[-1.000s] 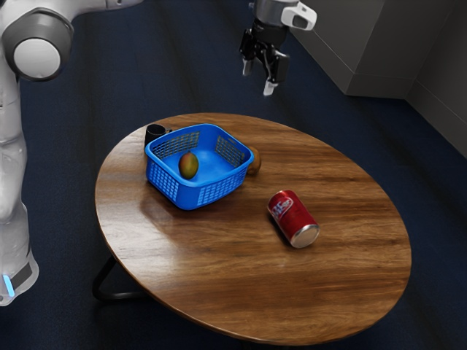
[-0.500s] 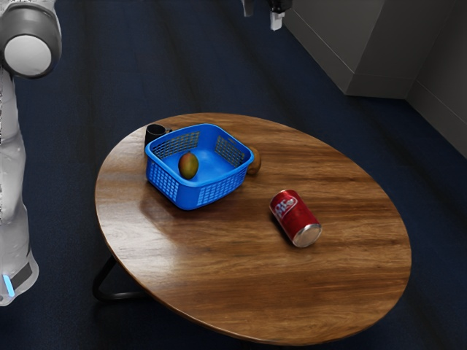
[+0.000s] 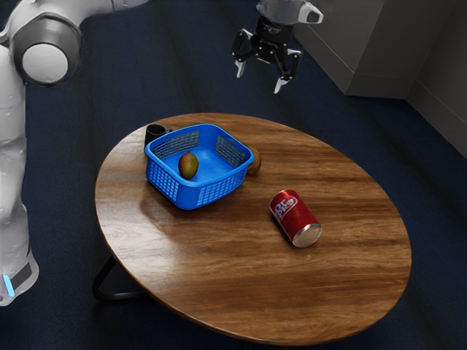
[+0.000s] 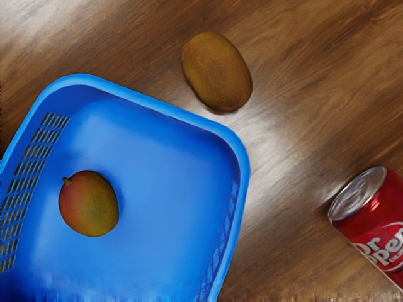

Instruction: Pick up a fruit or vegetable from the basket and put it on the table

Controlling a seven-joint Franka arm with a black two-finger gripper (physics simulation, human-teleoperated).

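Observation:
High above the table's far side, my gripper [image 3: 259, 78] stands open in the exterior view, its fingers apart with nothing between them. The blue basket [image 3: 198, 195] is on the wooden table [image 3: 219, 270]. A red-green mango [image 3: 188, 166] lies inside it, towards the exterior view's left. Beside the basket, a brown kiwi-like fruit [image 3: 255, 162] rests on the tabletop, partly hidden by the basket wall. In the wrist view the mango [image 4: 89, 203] lies on the floor of the basket [image 4: 242, 157], and the brown fruit [image 4: 216, 72] is outside the rim.
A red soda can [image 3: 295, 218] lies on its side on the table, towards the exterior view's right from the basket; the can [image 4: 374, 220] is also in the wrist view. A black mug [image 3: 154, 133] stands close behind the basket.
My gripper rose mostly out of the exterior view, then came back down, its fingertips now looking farther apart. The can has shifted slightly towards the exterior view's right since the first picture.

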